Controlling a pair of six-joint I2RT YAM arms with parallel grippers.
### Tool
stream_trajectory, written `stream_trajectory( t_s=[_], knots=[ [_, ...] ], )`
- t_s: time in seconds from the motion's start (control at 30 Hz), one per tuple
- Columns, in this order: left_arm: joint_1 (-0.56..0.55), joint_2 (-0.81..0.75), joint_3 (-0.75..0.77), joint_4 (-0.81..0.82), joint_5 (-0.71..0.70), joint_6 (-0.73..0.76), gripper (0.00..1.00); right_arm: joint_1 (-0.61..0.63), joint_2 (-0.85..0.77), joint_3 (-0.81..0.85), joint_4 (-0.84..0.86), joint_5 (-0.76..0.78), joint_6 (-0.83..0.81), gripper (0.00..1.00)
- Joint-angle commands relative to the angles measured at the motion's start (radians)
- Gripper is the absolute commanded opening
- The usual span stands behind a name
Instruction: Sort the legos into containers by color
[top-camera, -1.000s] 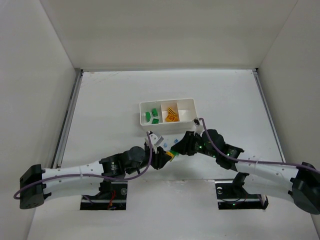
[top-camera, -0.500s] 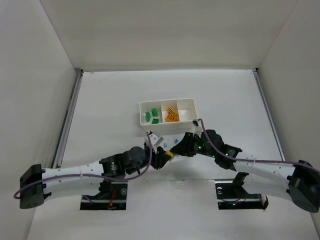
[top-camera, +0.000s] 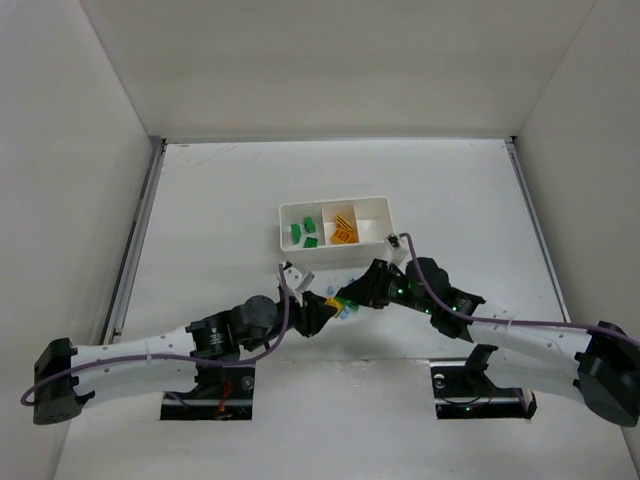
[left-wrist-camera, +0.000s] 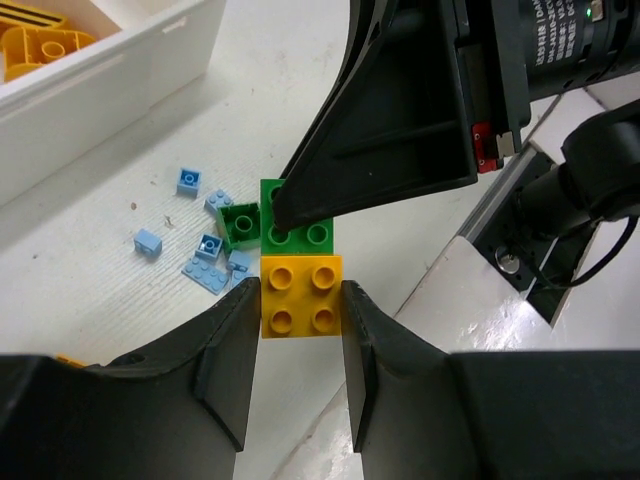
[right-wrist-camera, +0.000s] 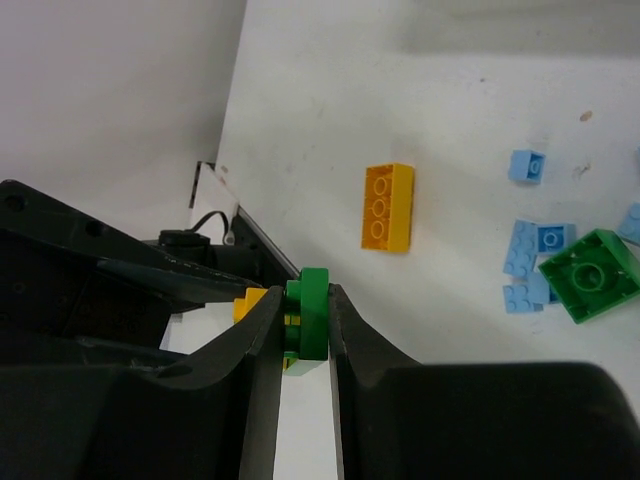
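Note:
My left gripper (left-wrist-camera: 300, 302) is shut on a yellow brick (left-wrist-camera: 300, 295), held above the table. A green brick (left-wrist-camera: 298, 228) is joined to it, and my right gripper (right-wrist-camera: 304, 305) is shut on that green brick (right-wrist-camera: 314, 312). In the top view the two grippers meet tip to tip, left (top-camera: 320, 303) and right (top-camera: 350, 296), just in front of the white tray (top-camera: 335, 201). Its left compartment holds green bricks (top-camera: 305, 233), its middle one yellow bricks (top-camera: 345, 230). Loose on the table lie several blue bricks (left-wrist-camera: 205, 250), a green brick (right-wrist-camera: 590, 275) and a yellow brick (right-wrist-camera: 388, 207).
The tray's near wall (left-wrist-camera: 110, 90) stands close beyond the loose bricks. White walls enclose the table on three sides. The arm mounts (top-camera: 208, 388) sit at the near edge.
The left gripper has shifted slightly left and toward the tray with the joined yellow and green bricks between it and the right one. The left arm's elbow has moved left. Both grippers are now shut.

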Motion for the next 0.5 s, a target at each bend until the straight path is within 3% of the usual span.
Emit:
stream_trajectory(
  t_s=[0.0,0.3,0.4,0.47],
  knots=[
    [0.014,-0.074,0.003,0.062,-0.076,0.005,0.10,-0.010,0.020,-0.025,-0.026,0.069,-0.029,0.17],
    [0.012,-0.124,0.030,0.054,-0.082,0.006,0.11,-0.025,0.035,-0.023,-0.019,0.087,-0.031,0.17],
    [-0.008,-0.054,0.039,0.033,-0.065,-0.001,0.25,-0.025,0.023,-0.009,-0.024,0.093,-0.035,0.17],
    [-0.048,0.031,0.058,0.022,-0.079,0.011,0.41,-0.035,0.018,0.000,-0.026,0.093,-0.038,0.17]
  ],
)
